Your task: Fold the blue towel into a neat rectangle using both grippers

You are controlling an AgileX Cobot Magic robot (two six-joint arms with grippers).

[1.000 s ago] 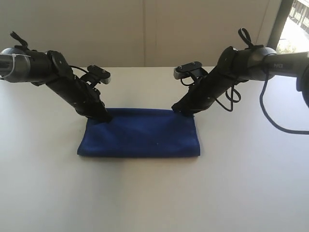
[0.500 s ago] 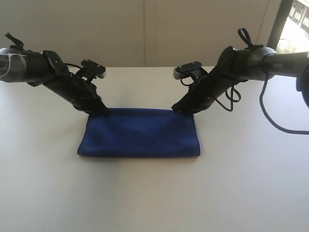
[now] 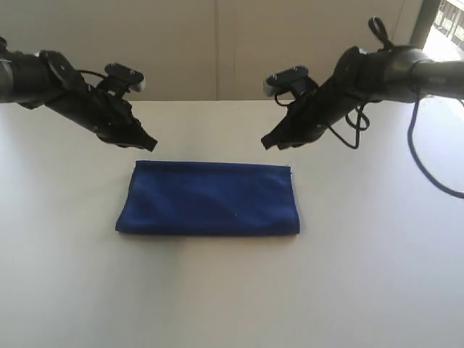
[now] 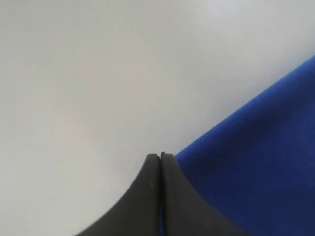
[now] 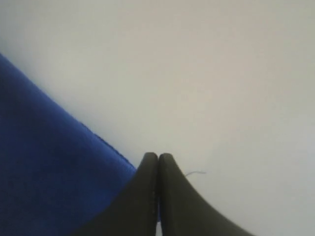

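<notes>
The blue towel [image 3: 209, 198] lies flat on the white table as a folded rectangle, its long side running left to right. My left gripper [image 3: 151, 146] hangs in the air just above and behind the towel's back left corner, shut and holding nothing. My right gripper [image 3: 265, 143] hovers above the back right corner, also shut and empty. In the left wrist view the closed black fingertips [image 4: 160, 157] sit beside a corner of the blue towel [image 4: 261, 147]. In the right wrist view the closed fingertips [image 5: 158, 156] sit next to the blue towel [image 5: 44, 167].
The white table [image 3: 232, 297] stretches all round the towel. A pale wall [image 3: 217, 43] stands behind it, with a window [image 3: 446, 32] at the far right. Black cables [image 3: 428, 167] hang from the right arm over the table's right side.
Both grippers have lifted off the towel's back corners. The towel has stayed folded flat on the table.
</notes>
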